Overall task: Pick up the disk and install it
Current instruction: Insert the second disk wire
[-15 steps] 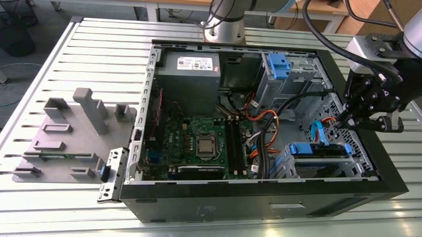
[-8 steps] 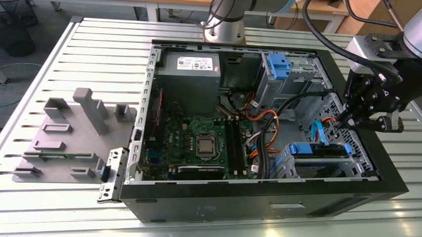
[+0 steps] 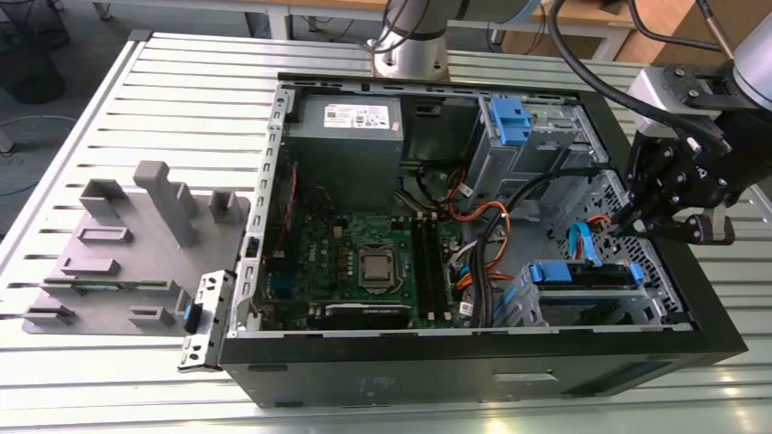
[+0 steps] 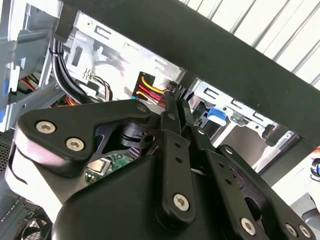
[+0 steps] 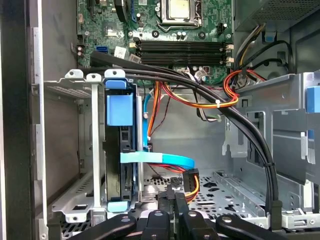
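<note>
As I look across the slatted table (image 3: 108,108) from the exterior view's left, I count one grey fixture (image 3: 133,240), then one loose metal bracket (image 3: 205,318) leaning on one open computer case (image 3: 483,362). Inside the case lie one green board (image 3: 356,258), one grey power box (image 3: 350,131) and, further towards the exterior view's right, one tall cage (image 3: 519,136) with a blue latch.

One disk (image 3: 585,274) sits in the lower bay near the case's front corner. In the first wrist view it (image 5: 120,170) stands on edge between the bay's metal walls, blue rails along its sides, with a blue flat cable (image 5: 160,159) running beside it.

One claw (image 3: 630,226) hangs just above and beyond the disk, apart from it. Its tips (image 5: 174,194) point down into the case over the perforated floor, beside the bay. In the second wrist view the claw (image 4: 176,96) looks narrow, fingers nearly together, with nothing between them.

One arm comes in from the exterior view's right, its wrist bent downward over the case edge.
</note>
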Action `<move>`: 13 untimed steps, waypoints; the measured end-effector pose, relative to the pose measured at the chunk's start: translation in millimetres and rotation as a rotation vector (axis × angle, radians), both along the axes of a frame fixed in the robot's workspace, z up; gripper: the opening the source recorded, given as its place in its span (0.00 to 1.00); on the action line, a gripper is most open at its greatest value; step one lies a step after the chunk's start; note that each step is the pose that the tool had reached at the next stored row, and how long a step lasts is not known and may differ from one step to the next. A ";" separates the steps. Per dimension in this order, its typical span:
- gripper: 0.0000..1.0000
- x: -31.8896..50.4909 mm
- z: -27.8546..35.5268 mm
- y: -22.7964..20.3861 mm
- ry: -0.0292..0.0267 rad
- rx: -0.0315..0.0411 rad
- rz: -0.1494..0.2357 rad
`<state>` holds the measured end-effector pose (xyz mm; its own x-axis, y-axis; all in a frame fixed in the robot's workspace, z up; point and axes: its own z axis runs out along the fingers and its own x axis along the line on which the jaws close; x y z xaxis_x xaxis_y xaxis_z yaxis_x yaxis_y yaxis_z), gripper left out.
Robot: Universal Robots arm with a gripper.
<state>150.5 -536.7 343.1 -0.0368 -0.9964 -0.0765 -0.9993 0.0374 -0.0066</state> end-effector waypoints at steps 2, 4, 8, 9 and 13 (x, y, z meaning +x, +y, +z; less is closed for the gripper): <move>0.16 -1.5 0.0 -2.2 -0.0004 0.0000 0.000; 0.16 -3.0 0.0 -5.8 -0.0009 -0.0001 0.000; 0.16 -6.0 -0.1 -13.4 -0.0019 -0.0002 0.000; 0.16 -6.9 -0.1 -15.2 -0.0021 -0.0001 0.000; 0.16 -10.0 -0.2 -20.4 -0.0031 0.0000 0.000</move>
